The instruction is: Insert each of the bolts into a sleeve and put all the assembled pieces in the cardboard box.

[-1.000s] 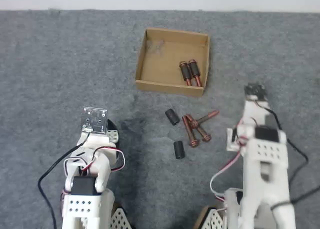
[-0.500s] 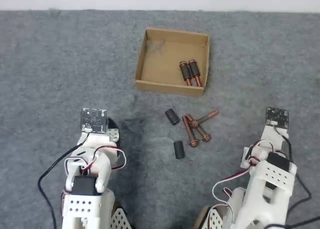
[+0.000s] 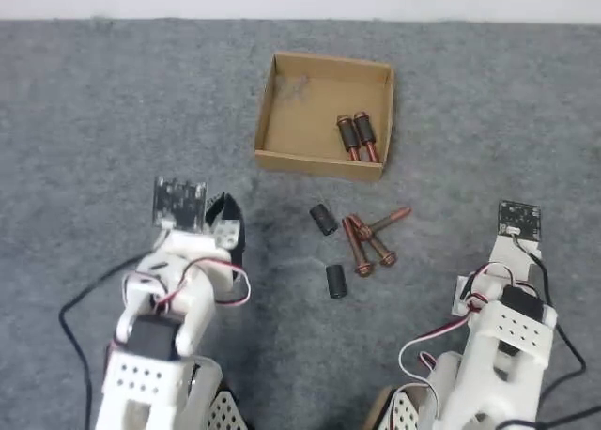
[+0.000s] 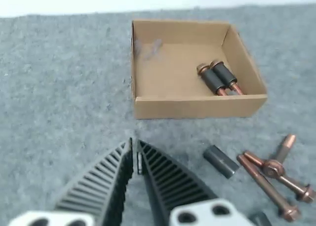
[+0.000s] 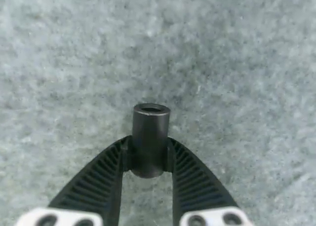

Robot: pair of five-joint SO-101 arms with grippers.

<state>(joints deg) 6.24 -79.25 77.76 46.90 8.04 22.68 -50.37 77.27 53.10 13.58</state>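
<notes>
Here's the right gripper [image 5: 148, 149] clamped on a black sleeve [image 5: 150, 122], open bore pointing away from the wrist; the left gripper [image 4: 134, 146] has its fingers pressed together with nothing between them. Three loose bolts [image 3: 366, 239] lie in a crossed heap between the arms, to the right of the left gripper, just short of the box [image 3: 319, 163]; two run roughly toward the box, one slants across them. The left arm is free, so a bolt looks like its pick; its fingers must part first.
</notes>
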